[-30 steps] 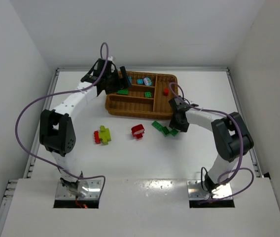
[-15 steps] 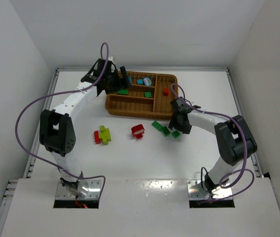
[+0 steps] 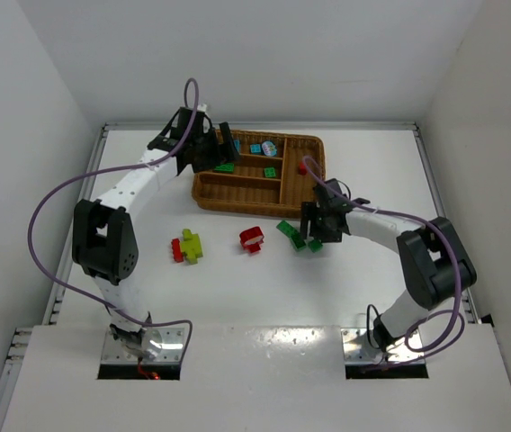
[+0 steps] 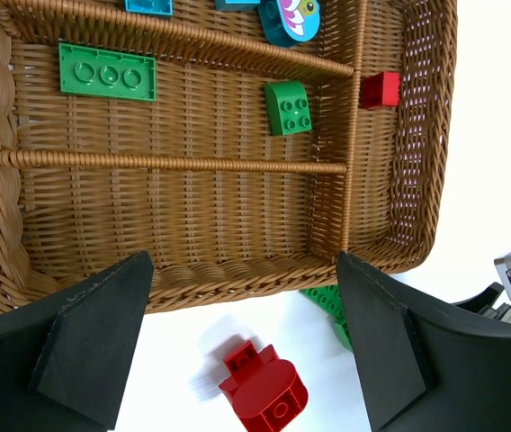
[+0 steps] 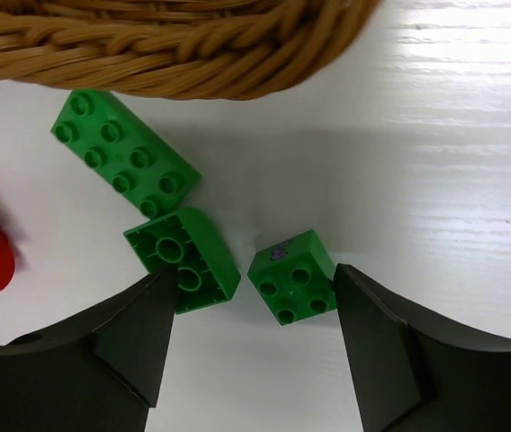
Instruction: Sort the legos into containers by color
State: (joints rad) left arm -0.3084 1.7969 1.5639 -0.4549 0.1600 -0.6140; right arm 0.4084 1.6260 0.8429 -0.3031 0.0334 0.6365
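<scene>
White tabletop [image 3: 372, 162] from above: the wicker tray [image 3: 237, 205] lies far centre. The left gripper [image 3: 212, 148] hovers over its left end, and the right gripper [image 3: 314, 225] is low beside loose green bricks [image 3: 290, 232] just outside the near rim.

Left wrist view: jaws spread wide and empty above slots holding a flat green brick [image 4: 107, 72] and a red brick [image 4: 380, 89].

Right wrist view: jaws wide, gripping nothing, straddling an overturned green brick [image 5: 183, 259] and a small square green brick [image 5: 292, 276]. Closing here would likely pinch both, and one may squirt away. Both look glossy, hard and studded.
</scene>
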